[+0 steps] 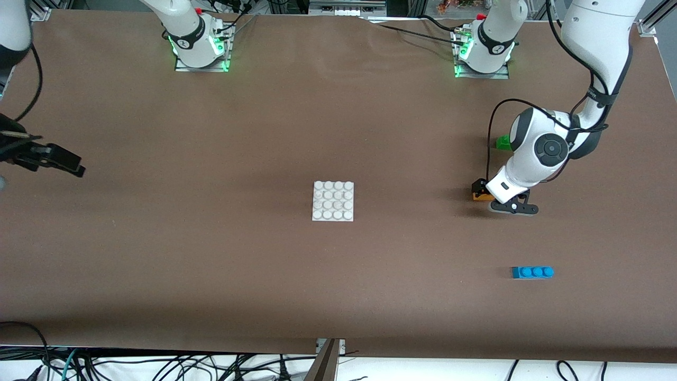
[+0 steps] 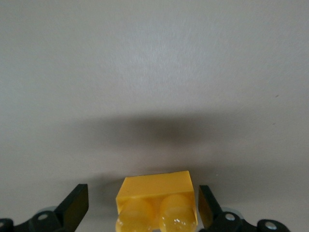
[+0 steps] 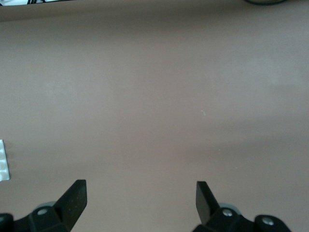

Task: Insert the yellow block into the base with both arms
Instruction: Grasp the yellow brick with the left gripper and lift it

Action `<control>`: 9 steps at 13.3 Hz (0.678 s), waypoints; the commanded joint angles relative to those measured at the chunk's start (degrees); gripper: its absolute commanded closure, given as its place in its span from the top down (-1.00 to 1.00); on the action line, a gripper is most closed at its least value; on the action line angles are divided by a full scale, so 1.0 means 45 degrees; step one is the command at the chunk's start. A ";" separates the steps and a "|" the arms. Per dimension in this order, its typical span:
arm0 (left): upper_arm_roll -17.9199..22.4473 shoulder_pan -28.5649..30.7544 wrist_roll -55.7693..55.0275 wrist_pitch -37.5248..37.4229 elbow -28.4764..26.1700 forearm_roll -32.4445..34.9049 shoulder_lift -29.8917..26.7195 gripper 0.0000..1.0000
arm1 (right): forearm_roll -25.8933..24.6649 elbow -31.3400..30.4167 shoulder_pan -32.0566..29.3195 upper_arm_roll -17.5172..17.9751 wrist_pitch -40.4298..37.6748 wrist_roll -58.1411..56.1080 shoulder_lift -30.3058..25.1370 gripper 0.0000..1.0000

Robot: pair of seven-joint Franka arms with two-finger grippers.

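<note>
Step in hand, as judged: grasp of the yellow block [image 2: 157, 203] by the left gripper [image 2: 142, 208].

- Block lies on the table [image 1: 338, 121] toward the left arm's end, w/ studs up, apart from the base [image 1: 333, 201] at table centre.
- Left gripper is lowered around the block, fingers spread; in the left wrist view one fingertip [image 2: 75, 205] stands off w/ a clear gap, the other is just beside the block's face. Nothing is pinched yet.
- Right gripper [image 1: 50, 156] hangs over the right arm's end of the table, fingers spread, nothing held; this arm is moving. Base edge [image 3: 4, 162] is seen in its wrist view.
- Green brick [image 1: 503, 142] lies farther from the front cam than the yellow block, partly hidden by the left arm; blue brick [image 1: 532, 272] lies nearer. Both are to be left alone.

To do well (judgement): block sits off-centre btw the fingers, so the gripper should be re-centred before closing, else the block may be shoved or twisted. Side walls should be gripped low, studs kept upright, so the underside can be pressed squarely on the base studs. Base probably needs steadying by the right gripper at insertion.
</note>
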 commanded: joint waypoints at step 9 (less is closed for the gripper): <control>-0.0214 0.0070 -0.0960 -0.0034 -0.0065 0.0232 -0.0264 -0.50 | -0.0963 -0.0995 -0.1029 0.0315 -0.0470 -0.4702 -0.1197 1.00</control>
